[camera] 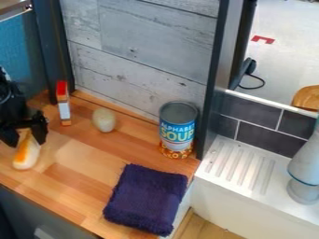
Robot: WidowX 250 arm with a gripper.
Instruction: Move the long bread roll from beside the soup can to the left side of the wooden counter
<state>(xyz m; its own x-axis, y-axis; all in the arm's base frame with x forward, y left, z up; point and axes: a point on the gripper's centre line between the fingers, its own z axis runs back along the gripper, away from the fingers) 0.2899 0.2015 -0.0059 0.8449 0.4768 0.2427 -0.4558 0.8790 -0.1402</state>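
Camera view: my pincer (26,140) hangs low over the wooden counter (81,170), and its two sides stand apart, with the narrow upper end of a white-and-orange object (25,156) between them. The object's rounded, wider end reaches below my pincer, toward the near side of the counter. I cannot tell whether either side of my pincer touches it.

Just to the right of my pincer, and a little farther back, a slim box (64,109) with a red top stands upright. Beyond that box, on the same side of me, sits a pale, rounded item (104,120). Well apart from my pincer, farther right, I see an upright can (177,130) with a blue label, near the counter's back corner. Nearer the front, to the right of and lower than my pincer, lies a folded dark purple cloth (146,198). Farthest to my right is a white, ridged draining surface (240,163).
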